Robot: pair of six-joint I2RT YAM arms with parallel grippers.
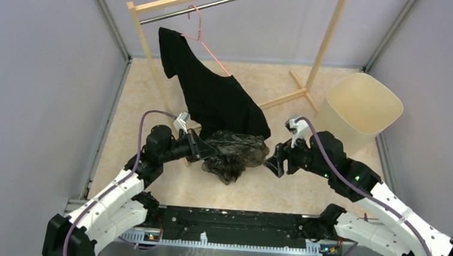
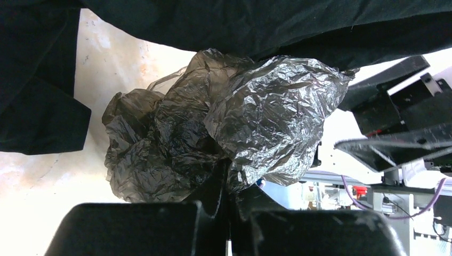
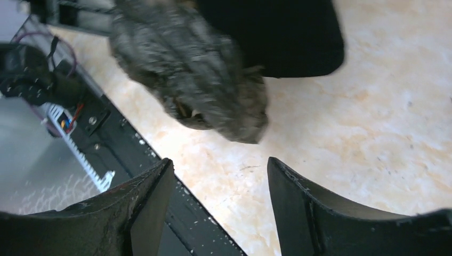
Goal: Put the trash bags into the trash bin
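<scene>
A crumpled, glossy brown-grey trash bag (image 1: 234, 154) hangs in the air between my two grippers, just below the hem of a black T-shirt. My left gripper (image 1: 205, 150) is shut on the bag's left side; in the left wrist view the bag (image 2: 234, 128) bulges out from the closed fingers (image 2: 224, 186). My right gripper (image 1: 274, 163) is open and empty, just right of the bag, not touching it; in the right wrist view the bag (image 3: 197, 69) hangs blurred beyond the spread fingertips (image 3: 218, 176). The cream-beige trash bin (image 1: 362, 110) stands at the far right, empty as far as I can see.
A black T-shirt (image 1: 214, 97) on a pink hanger (image 1: 198, 29) hangs from a wooden clothes rack (image 1: 323, 50) directly above and behind the bag. Grey walls close in both sides. The black base rail (image 1: 229, 224) runs along the near edge.
</scene>
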